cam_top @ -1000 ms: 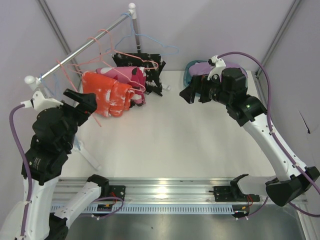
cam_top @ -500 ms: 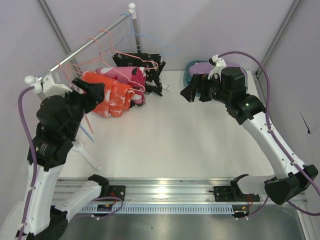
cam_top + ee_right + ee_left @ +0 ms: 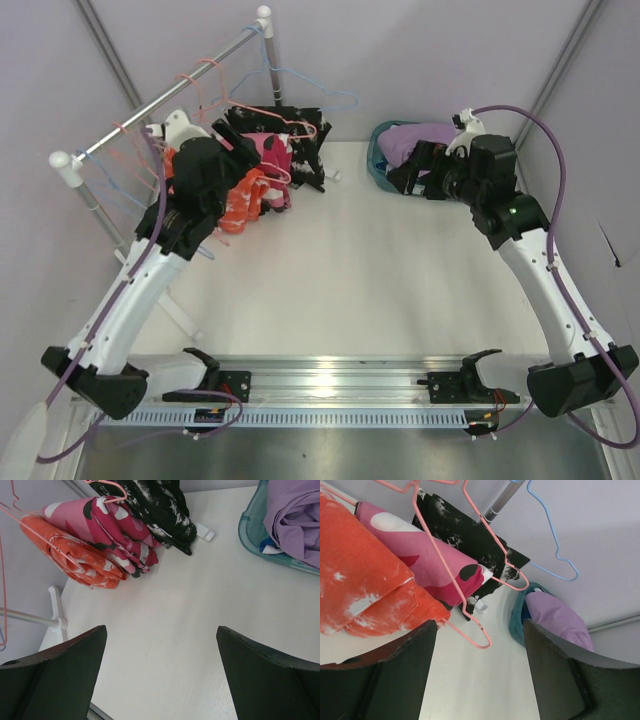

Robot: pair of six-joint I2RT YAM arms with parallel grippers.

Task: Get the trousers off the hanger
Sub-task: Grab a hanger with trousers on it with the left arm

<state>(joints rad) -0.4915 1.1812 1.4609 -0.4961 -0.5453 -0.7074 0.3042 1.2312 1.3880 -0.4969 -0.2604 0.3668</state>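
Pale grey walls (image 3: 420,40) enclose a white surface (image 3: 350,270). A clothes rail (image 3: 170,95) stands at its far-left corner and a teal basket (image 3: 378,152) at the far right.

Progress: 1 lavender pair (image 3: 425,138) lies bundled in the basket, off its hanger. A blue edge (image 3: 267,545) shows beneath it and may be a 2nd pair, though that cannot be confirmed. 3 pairs are on wire hangers (image 3: 476,627) by the rail: an orange pair (image 3: 360,580), a pink pair (image 3: 427,555) and a black speckled pair (image 3: 465,532). Several bare hangers (image 3: 205,75) hang on the rail. Assessment: the job is under half done, with 3 removals outstanding.

Orientation: the 3 hung pairs are folded into long bundles and lie side by side, roughly parallel. Each long axis runs from the rail side down and out toward the middle of the surface, with the lower ends pointing that way. Orange is at the near end of the row, black at the far end. Whether the lower ends rest on the surface cannot be told.

Jaws: the left jaws stand apart with nothing between them, poised just beside the orange pair and looking along the row. The right jaws are spread wide and carry nothing. They are held near the basket, well apart from the rail.
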